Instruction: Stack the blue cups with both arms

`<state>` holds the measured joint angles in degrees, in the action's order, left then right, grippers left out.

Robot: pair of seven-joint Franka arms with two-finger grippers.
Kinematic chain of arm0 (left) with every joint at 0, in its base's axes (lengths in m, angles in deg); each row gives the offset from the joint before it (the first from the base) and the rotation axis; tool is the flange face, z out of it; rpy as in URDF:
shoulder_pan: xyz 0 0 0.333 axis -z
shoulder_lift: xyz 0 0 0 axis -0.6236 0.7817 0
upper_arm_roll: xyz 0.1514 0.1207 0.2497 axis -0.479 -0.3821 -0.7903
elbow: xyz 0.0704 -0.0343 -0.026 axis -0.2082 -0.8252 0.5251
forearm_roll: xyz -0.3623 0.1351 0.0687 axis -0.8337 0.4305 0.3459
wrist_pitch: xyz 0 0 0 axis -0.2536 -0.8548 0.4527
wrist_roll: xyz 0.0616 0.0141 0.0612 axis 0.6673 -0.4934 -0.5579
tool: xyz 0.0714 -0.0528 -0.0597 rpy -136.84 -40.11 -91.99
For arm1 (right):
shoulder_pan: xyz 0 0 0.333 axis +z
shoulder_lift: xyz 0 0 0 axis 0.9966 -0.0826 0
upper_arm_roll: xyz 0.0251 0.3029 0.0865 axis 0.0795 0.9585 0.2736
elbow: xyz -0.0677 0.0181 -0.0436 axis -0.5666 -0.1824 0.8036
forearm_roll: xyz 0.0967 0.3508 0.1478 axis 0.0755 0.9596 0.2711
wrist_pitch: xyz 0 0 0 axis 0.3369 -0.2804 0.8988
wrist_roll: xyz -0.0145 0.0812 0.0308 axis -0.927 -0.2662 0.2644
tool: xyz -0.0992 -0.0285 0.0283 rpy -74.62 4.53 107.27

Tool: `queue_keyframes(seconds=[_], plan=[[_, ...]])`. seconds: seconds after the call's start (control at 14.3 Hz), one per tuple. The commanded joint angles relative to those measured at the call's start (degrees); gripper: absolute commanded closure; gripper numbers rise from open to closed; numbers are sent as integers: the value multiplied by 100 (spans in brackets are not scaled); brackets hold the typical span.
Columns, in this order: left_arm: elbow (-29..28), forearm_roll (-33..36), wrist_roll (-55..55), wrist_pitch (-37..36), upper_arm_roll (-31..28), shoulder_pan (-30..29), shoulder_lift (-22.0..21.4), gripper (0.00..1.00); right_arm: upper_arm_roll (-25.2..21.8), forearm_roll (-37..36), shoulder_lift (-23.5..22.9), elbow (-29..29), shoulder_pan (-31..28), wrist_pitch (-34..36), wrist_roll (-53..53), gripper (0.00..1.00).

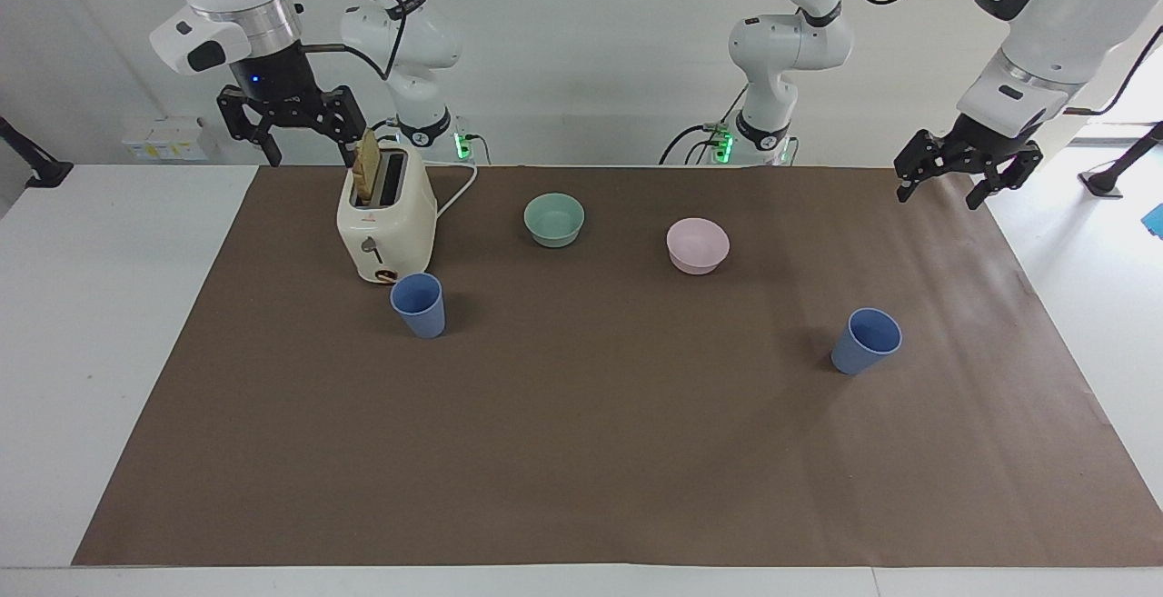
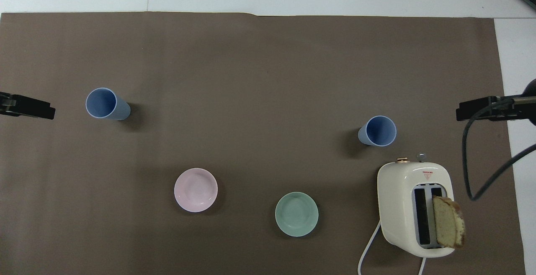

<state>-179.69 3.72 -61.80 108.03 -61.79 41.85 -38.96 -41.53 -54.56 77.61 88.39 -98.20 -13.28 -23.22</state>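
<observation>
White walls are backing the scene, and a brown mat [image 1: 581, 452] is covering most of the tabletop [image 1: 100, 352], where both blue cups are standing upright and well apart, mouths up, neither one touched.

One blue cup [image 1: 419, 303] is sitting just beside the toaster [image 1: 386, 224], toward the right arm's end. The right claw [image 1: 289, 129] is hanging in the air beyond the toaster's end farthest from the robots, with its fingers spread wide and holding nothing. From that claw, this cup is lying below and toward the table's middle, about as far out from the robots, and the toaster is standing nearer the robots than both claw and cup.

The other blue cup [image 1: 868, 340] is sitting alone toward the left arm's end. The left claw [image 1: 968, 170] is hovering over the mat's edge at that end, fingers apart and empty. Its cup is lying below it, about as far out and a little toward the table's middle, with nothing in the way.

Each arm is nearer its own cup, so I judge that each will be taking one. Both cups' long axes are running vertical; a sideways grip across the wall probably suits them, though the exact clearance between the first cup and the toaster is hard to judge. A green bowl [image 1: 554, 219] and a pink bowl [image 1: 698, 245] are lying between the two claws, nearer the robots than either cup.
</observation>
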Motion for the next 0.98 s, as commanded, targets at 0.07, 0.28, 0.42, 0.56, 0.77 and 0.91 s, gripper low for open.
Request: queue_keyframes(seconds=[0.07, 0.28, 0.42, 0.56, 0.77, 0.91], plan=[[23, 94, 29, -89, -54, 78, -58, 0, 25, 133, 117, 142, -95, -45, -45, 0], [32, 94, 20, -80, -54, 78, -58, 0, 34, 133, 117, 142, -95, -45, -45, 0], [41, 94, 12, -63, -45, 69, -58, 0, 25, 133, 117, 142, -95, -45, -45, 0], [41, 94, 12, -71, -54, 78, -58, 0, 34, 133, 117, 142, -95, -45, -45, 0], [41, 94, 3, -80, -54, 25, -49, 0, 25, 133, 117, 142, -95, -45, -45, 0], [41, 94, -6, -107, -54, 8, -49, 0, 25, 133, 117, 142, -95, -45, -45, 0]])
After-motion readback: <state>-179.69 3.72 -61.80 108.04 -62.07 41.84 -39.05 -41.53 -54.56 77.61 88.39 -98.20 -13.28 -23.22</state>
